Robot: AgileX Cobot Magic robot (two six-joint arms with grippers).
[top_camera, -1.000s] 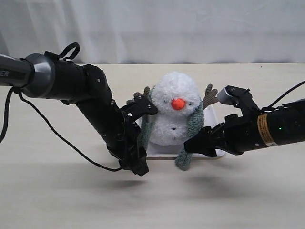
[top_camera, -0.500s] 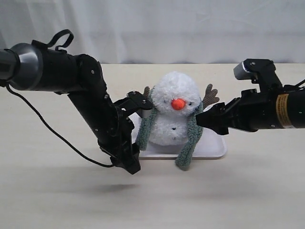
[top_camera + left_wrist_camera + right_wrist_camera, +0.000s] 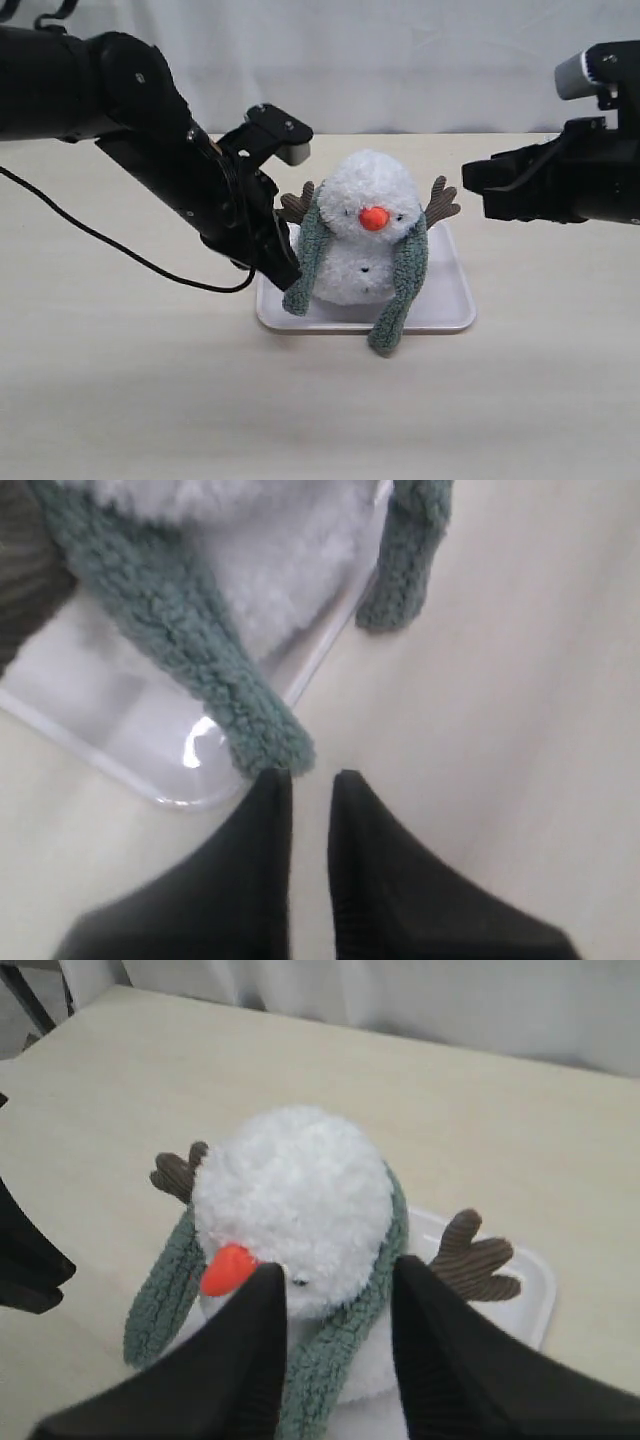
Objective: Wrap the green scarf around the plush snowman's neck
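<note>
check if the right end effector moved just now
Yes. The right end effector rose and drew back rightward, from the white tray's front corner to above it.

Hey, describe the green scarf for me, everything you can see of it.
The green scarf is a long, narrow, fuzzy strip in dull sage green with rounded ends. It is draped behind the plush snowman's neck, uncrossed, with both ends hanging down the front. The shorter end rests at a corner of the white tray, right by the left gripper. The longer end reaches over the tray's front rim onto the table.
</note>
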